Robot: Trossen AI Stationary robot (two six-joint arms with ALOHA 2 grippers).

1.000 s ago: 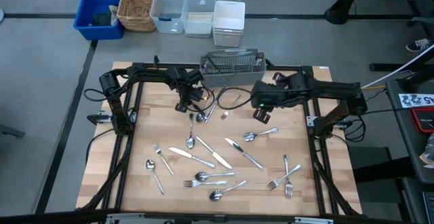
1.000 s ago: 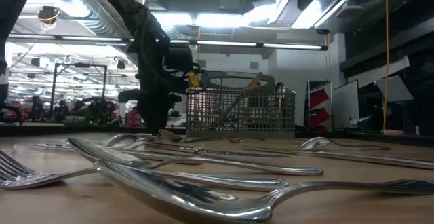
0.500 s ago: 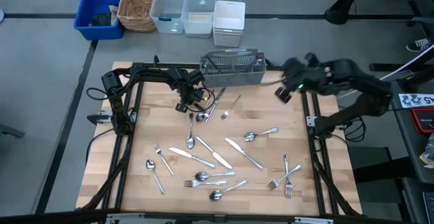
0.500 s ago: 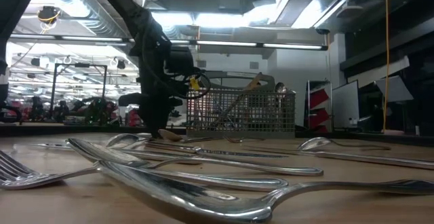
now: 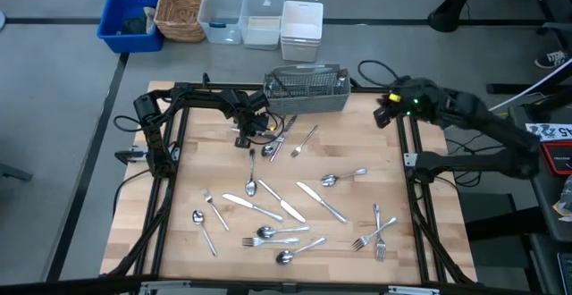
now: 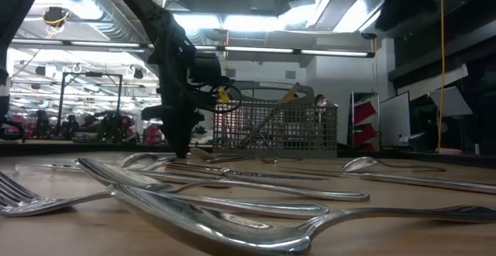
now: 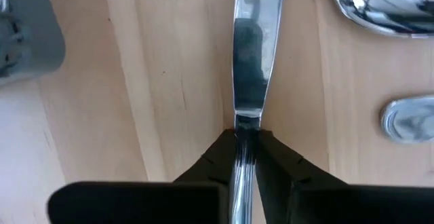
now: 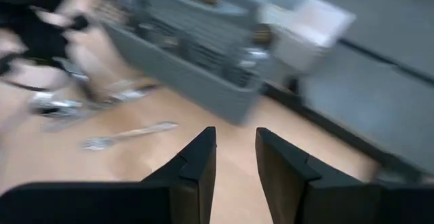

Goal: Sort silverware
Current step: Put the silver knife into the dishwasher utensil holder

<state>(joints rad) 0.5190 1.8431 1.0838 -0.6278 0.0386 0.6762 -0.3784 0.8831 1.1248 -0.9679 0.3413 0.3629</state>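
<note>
Your left gripper [image 7: 245, 157] has its fingers clamped on a table knife [image 7: 252, 75] lying on the desk [image 5: 402, 197] near the wire basket [image 5: 307, 90]; handle hidden. Right gripper [image 8: 235, 157] fingers apart, empty, at desk's right edge. Other silverware [image 5: 286, 210] scattered mid-desk

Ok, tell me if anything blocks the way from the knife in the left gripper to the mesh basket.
Nothing visible does. The left gripper is shut on the knife just left of the table's centre, near the wire basket. Only bare wood lies between them. The right gripper is off by the right edge.
</note>
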